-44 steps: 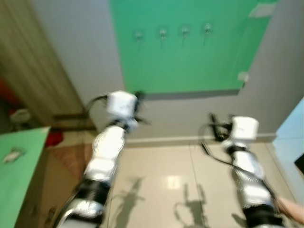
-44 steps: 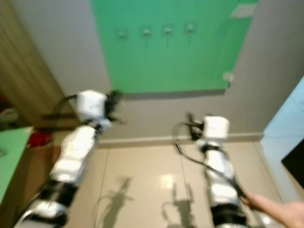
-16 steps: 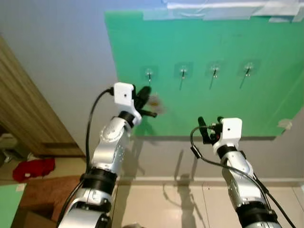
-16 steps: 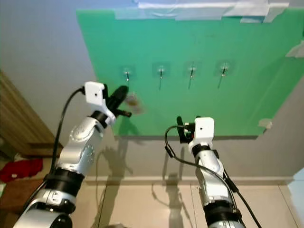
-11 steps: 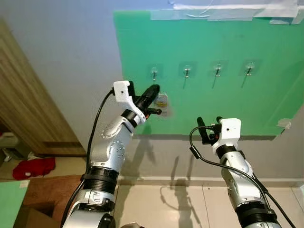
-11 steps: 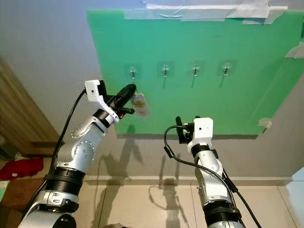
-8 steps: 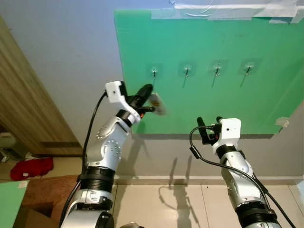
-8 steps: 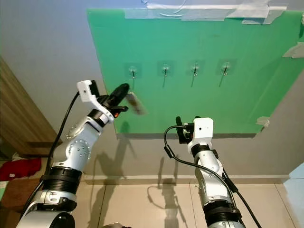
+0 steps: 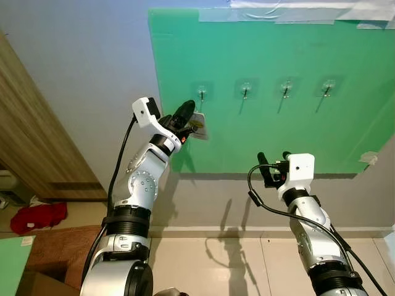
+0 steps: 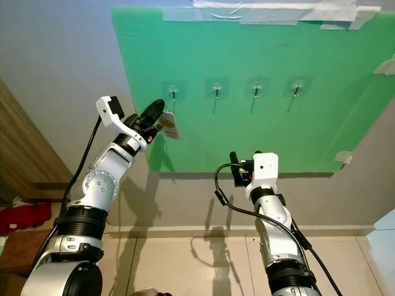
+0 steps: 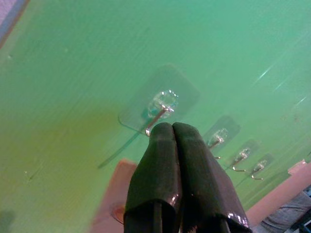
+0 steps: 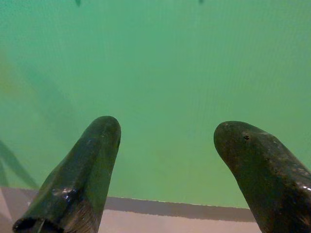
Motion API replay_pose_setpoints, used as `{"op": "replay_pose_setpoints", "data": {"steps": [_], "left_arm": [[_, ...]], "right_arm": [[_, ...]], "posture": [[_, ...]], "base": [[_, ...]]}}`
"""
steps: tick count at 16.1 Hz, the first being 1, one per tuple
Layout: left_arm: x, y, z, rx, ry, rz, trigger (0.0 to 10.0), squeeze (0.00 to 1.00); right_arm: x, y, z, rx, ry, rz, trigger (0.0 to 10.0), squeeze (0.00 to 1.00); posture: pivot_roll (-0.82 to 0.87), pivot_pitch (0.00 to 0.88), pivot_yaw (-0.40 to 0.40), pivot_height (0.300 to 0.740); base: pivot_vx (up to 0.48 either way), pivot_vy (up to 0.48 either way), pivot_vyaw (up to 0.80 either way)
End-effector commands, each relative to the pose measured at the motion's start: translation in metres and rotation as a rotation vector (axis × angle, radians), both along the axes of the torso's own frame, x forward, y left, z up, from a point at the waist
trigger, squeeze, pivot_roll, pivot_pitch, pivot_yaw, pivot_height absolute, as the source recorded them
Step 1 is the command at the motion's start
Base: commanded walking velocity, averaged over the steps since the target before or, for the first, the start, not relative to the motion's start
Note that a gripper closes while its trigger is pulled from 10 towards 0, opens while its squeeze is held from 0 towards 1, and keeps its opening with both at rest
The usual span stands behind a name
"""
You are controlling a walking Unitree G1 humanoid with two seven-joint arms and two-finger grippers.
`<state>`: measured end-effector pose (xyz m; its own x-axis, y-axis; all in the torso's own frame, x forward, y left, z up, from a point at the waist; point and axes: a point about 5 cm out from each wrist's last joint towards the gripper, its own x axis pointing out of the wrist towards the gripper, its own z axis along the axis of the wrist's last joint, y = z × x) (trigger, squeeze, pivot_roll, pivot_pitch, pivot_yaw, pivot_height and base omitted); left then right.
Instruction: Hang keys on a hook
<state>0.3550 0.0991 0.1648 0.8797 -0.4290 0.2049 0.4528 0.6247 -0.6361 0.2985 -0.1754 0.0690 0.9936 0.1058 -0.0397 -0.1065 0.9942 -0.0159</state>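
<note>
A green board [image 9: 265, 123] on the grey wall carries a row of small metal hooks. My left gripper [image 9: 187, 111] is raised just below and left of the leftmost hook [image 9: 202, 94], shut on the keys [image 9: 197, 123], whose pale tag dangles beside the fingertips. In the left wrist view the two fingers [image 11: 175, 165] are pressed together right under that hook [image 11: 163, 103], and the tag [image 11: 115, 200] hangs beneath. My right gripper [image 9: 272, 160] is held lower, facing the bare board, open with nothing between its fingers [image 12: 85, 177].
Three more hooks [image 9: 245, 90] [image 9: 286, 87] [image 9: 328, 85] run to the right along the board. A wooden panel [image 9: 37, 142] stands at the left. A red cloth [image 9: 36, 216] and a brown box [image 9: 55, 253] lie on the floor below it.
My left gripper has risen and closed in on the leftmost hook, and the key tag has swung in toward the board. The right arm has shifted and come down slightly.
</note>
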Motion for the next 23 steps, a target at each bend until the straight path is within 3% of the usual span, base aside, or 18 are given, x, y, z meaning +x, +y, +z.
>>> {"op": "replay_pose_setpoints", "data": {"steps": [1, 9, 17, 23], "left_arm": [[0.004, -0.003, 0.006, 0.009, -0.003, -0.005, 0.0, 0.0], [0.016, -0.023, 0.013, 0.153, -0.039, -0.038, 0.0, 0.0], [0.029, -0.029, 0.02, 0.156, -0.058, -0.015, 0.0, 0.0], [0.035, -0.017, 0.022, 0.097, -0.05, 0.061, 0.0, 0.0]], "right_arm": [[-0.002, 0.001, 0.0, 0.001, -0.002, 0.006, 10.0, 0.0], [-0.005, 0.001, -0.001, 0.01, -0.002, -0.006, 10.0, 0.0], [-0.012, -0.01, -0.001, -0.013, 0.0, -0.019, 10.0, 0.0], [-0.013, -0.009, -0.001, -0.013, 0.01, -0.013, 10.0, 0.0]], "posture": [[-0.09, 0.0, 0.078, 0.74], [-0.11, 0.0, 0.096, 0.74], [-0.15, 0.0, 0.094, 0.74], [-0.14, 0.0, 0.088, 0.74]], "base": [[0.0, 0.0, 0.0], [0.0, 0.0, 0.0], [0.0, 0.0, 0.0], [0.0, 0.0, 0.0]]}}
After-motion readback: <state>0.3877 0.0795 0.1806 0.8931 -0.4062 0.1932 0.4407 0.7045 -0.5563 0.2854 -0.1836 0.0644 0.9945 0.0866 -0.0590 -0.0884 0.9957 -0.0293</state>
